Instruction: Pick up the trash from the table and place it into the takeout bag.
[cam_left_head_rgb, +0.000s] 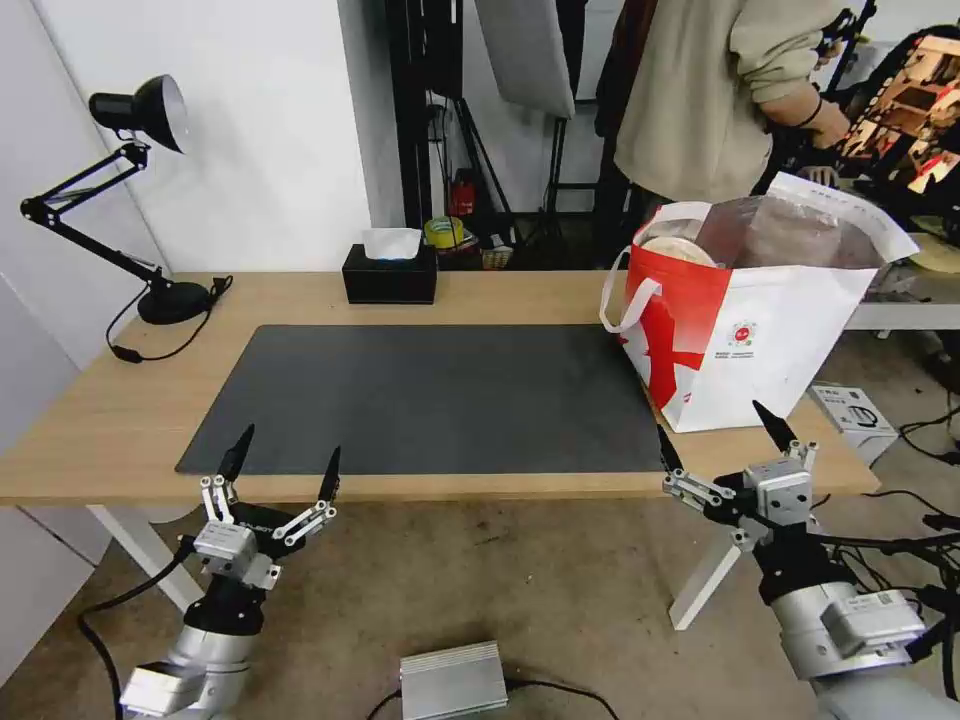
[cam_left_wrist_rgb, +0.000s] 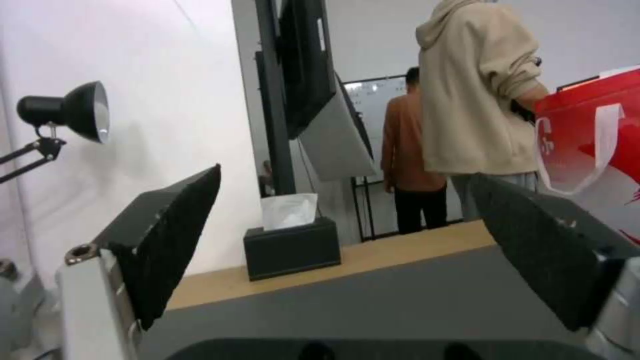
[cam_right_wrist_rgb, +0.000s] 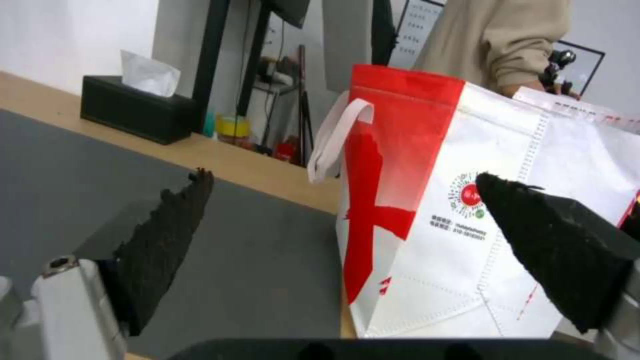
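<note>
My left tool (cam_left_head_rgb: 286, 462) hangs at the near edge of the tabletop (cam_left_head_rgb: 90, 420), in front of the near left corner of the dark grey mat (cam_left_head_rgb: 420, 400), with its two black fingers (cam_left_wrist_rgb: 167, 240) spread wide and nothing between them. My right tool (cam_left_head_rgb: 720, 440) hangs at the same near edge, at the mat's near right corner, just in front of the takeout bag (cam_left_head_rgb: 790, 330); its fingers (cam_right_wrist_rgb: 160, 240) are also spread wide and hold nothing. The takeout bag stands upright on the right end of the tabletop, its base partly on the mat's right edge, its red panel and one white strap handle (cam_left_head_rgb: 625, 300) facing the middle of the tabletop, and its small round logo (cam_right_wrist_rgb: 467, 195) on the white side that faces my right tool. The bag's mouth is open and shows silver lining, and inside it, toward the red side, I can see the round rim of a pale bowl (cam_left_head_rgb: 678, 248); what else lies in there I cannot tell. At the far edge of the tabletop sits a black tissue box (cam_left_head_rgb: 390, 275), and on the far left corner a black desk lamp (cam_left_head_rgb: 130, 190) stands on its round base.
</note>
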